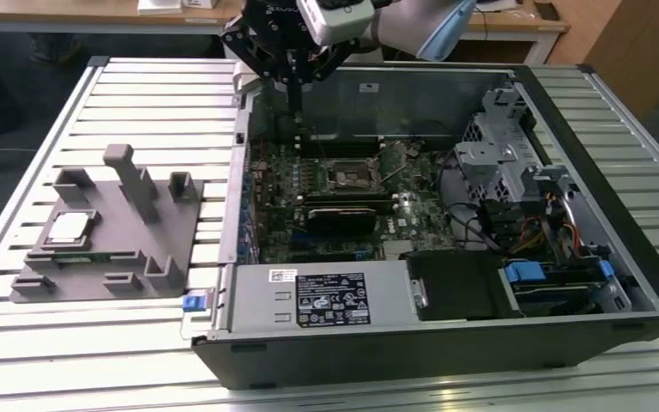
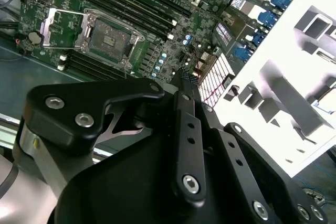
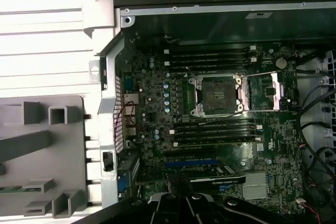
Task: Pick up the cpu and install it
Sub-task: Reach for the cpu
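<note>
In the exterior view the arm's claw (image 1: pixel 295 105) hangs at about 12 o'clock in the picture, above the far edge of the open computer case (image 1: pixel 444 343). Its fingers are drawn together into one narrow dark stem with nothing between them. The second wrist view agrees: the black fingers (image 2: pixel 187 77) meet at a single tip, poised over the green motherboard (image 2: pixel 173 19).

The cpu (image 1: pixel 69 227), a small pale square, lies flat in a recess of the grey fixture (image 1: pixel 112 257). The fixture stands on the slatted metal surface (image 1: pixel 158 94) at about 9 o'clock from the case. From the claw the cpu sits toward 8 o'clock and well apart from it, so nothing is touching it.

Inside the case, the socket (image 1: pixel 347 178) is near the middle of the motherboard, roughly at 5 o'clock from the claw. In both wrist views the socket's dark square centre (image 3: pixel 216 94) is uncovered, and its metal frame (image 3: pixel 273 90) is folded open and rests just beside it. Long black memory slots (image 3: pixel 210 56) run along both sides of the socket. A boxed power supply (image 1: pixel 318 296) with a white label fills the near side of the case, at 6 o'clock from the socket.
</note>
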